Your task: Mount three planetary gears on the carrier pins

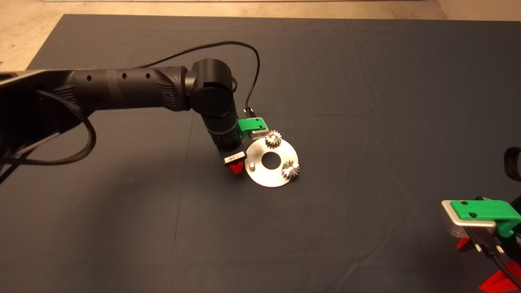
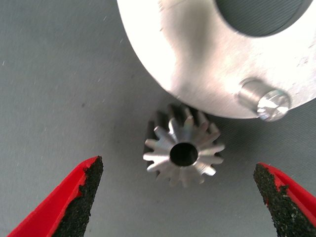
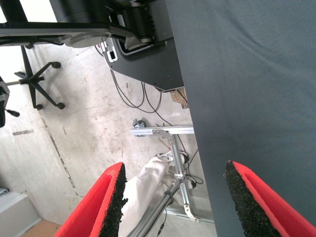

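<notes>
The left gripper (image 2: 180,195) is hovering wide open at the centre of the head view, straddling a loose gear (image 2: 183,153) lying on the desk (image 1: 366,81) against the disc (image 1: 272,162). Two gears (image 1: 274,139) are sitting on pins; one pin (image 1: 252,165) is standing bare. The right gripper (image 3: 173,202) is waiting open at lower right.

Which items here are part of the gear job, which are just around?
Job:
- third gear, loose on the mat beside the disc
- two gears already on pins
- carrier disc with one bare pin
- left end effector, open around the loose gear

Just around:
- right end effector, open, parked at the mat's lower right
- office chair, cables on the floor
- dark mat
</notes>
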### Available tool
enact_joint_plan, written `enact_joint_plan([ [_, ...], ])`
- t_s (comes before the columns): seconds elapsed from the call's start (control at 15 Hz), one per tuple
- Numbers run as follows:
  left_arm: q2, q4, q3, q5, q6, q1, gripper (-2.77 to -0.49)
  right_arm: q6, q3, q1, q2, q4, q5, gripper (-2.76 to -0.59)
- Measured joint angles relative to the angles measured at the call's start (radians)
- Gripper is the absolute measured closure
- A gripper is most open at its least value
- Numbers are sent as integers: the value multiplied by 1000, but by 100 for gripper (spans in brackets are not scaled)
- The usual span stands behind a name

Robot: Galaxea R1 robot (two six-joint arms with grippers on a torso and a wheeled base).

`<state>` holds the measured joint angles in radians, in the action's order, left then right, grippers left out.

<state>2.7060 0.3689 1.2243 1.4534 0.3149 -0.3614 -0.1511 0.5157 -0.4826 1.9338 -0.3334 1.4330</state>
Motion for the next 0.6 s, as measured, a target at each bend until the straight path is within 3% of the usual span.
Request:
enact_joint_plan([
  [0.6, -63, 3, -44, -68, -7, 10, -219, 0, 0, 0, 1, 0, 1, -148],
])
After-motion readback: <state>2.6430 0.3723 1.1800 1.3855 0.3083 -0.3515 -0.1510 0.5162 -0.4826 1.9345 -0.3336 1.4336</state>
